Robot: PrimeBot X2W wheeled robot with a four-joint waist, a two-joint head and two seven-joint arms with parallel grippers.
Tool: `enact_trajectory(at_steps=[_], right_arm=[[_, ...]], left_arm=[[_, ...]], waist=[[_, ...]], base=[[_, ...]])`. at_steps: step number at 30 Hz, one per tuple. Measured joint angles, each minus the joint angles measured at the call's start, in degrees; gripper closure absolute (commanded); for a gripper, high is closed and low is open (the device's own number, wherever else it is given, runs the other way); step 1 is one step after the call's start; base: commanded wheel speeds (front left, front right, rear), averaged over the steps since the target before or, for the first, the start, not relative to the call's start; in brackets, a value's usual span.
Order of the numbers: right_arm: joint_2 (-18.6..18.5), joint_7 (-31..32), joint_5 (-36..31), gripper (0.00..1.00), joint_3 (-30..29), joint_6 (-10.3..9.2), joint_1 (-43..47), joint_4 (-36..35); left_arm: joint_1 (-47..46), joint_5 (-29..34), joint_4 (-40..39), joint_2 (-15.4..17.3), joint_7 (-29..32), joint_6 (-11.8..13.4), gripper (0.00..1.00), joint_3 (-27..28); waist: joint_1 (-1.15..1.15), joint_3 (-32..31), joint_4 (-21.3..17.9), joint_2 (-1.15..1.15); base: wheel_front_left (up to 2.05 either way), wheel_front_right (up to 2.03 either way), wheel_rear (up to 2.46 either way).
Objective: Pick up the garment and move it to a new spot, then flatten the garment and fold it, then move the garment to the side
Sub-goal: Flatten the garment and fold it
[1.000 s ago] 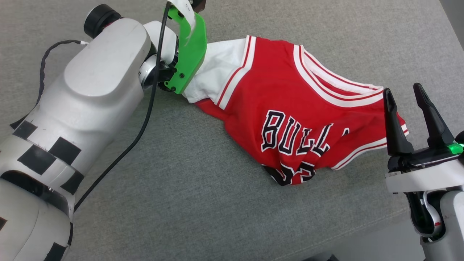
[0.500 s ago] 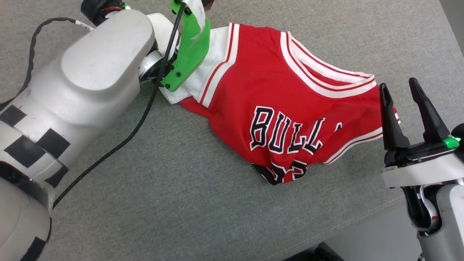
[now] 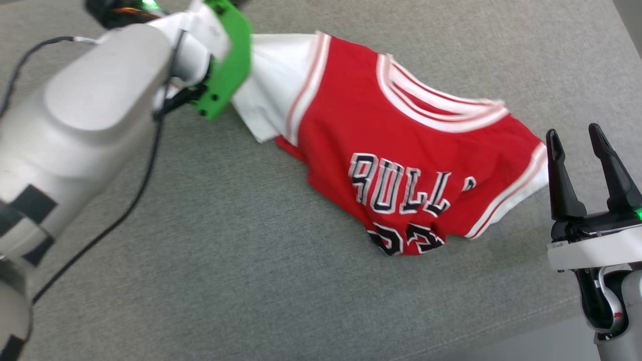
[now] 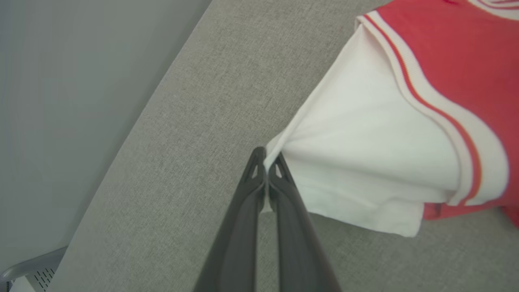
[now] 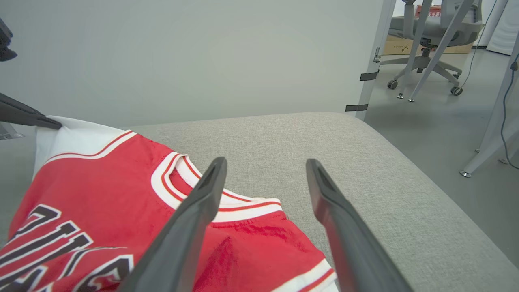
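Garment (image 3: 401, 150): red jersey, rumpled, centre-right of the head view on the grey desk (image 3: 225, 250). Likely soft, light and limp, best taken at the sleeve hems. Left gripper (image 4: 265, 156), upper left: jaws pinched on the white sleeve edge. Right gripper (image 3: 577, 138), lower right: jaws parted, empty, beside the other sleeve. Since half a second ago, the held sleeve looks drawn tauter.

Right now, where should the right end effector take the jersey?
The free sleeve edge, from the robot's right: it lies just left of the open right end effector, opposite the sleeve the left end effector pinches, so pulling should spread the jersey.
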Motion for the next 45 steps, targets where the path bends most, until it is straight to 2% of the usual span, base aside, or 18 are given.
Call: enact_trajectory(at_steps=[7, 16, 23, 33, 34, 35, 38, 45], right_arm=[[-0.2, 1.1, -0.1, 0.00, -1.0, 0.00, 1.0, -1.2], [-0.8, 2.5, -0.1, 0.00, -1.6, 0.00, 2.0, -2.1], [-1.3, 3.4, -0.1, 0.00, -2.2, -0.01, 2.7, -2.3], [-1.5, 4.4, -0.3, 0.00, -2.8, 0.00, 2.9, -3.0], [-1.5, 4.6, -0.4, 0.00, -3.0, -0.01, 2.9, -3.1], [-1.5, 4.6, -0.4, 0.00, -3.2, 0.00, 3.0, -3.2], [-1.9, 5.1, -0.6, 0.00, -3.4, -0.01, 3.0, -3.4], [-5.8, 7.3, -1.2, 0.00, -4.0, 0.00, 1.4, -4.7]], left_arm=[[0.5, -2.6, 5.1, 7.8, -3.9, 0.1, 1.00, 1.7], [7.7, -5.5, 12.7, 14.0, -5.6, 2.2, 1.00, 3.0], [13.0, -8.4, 16.1, 14.5, -6.0, 3.7, 1.00, 3.8], [14.9, -9.6, 18.4, 12.5, -10.5, 4.0, 1.00, 4.4], [14.9, -9.2, 18.5, 12.1, -11.9, 4.4, 0.84, 4.4], [14.8, -8.7, 18.5, 11.7, -13.9, 4.8, 0.00, 4.4], [14.5, -7.1, 18.5, 10.6, -20.0, 6.2, 0.00, 4.8], [13.9, -4.7, 18.0, 8.5, -29.1, 6.6, 0.00, 4.6]], waist=[[0.00, -2.9, 3.7, 0.00], [0.00, -3.6, 5.5, 0.00], [0.00, -2.5, 5.2, 0.00], [0.00, -3.0, 5.6, 0.00], [0.00, -3.3, 5.8, 0.00], [0.00, -3.6, 6.0, 0.00], [0.00, -4.7, 6.6, 0.00], [-0.01, -7.5, 9.0, 0.00]], base=[[0.00, 0.00, 0.00], [0.00, 0.00, 0.00], [0.00, 0.00, 0.00], [0.00, 0.00, 0.00], [0.00, 0.00, 0.00], [0.00, 0.00, 0.00], [0.00, 0.00, 0.00], [0.00, 0.00, 0.00]])
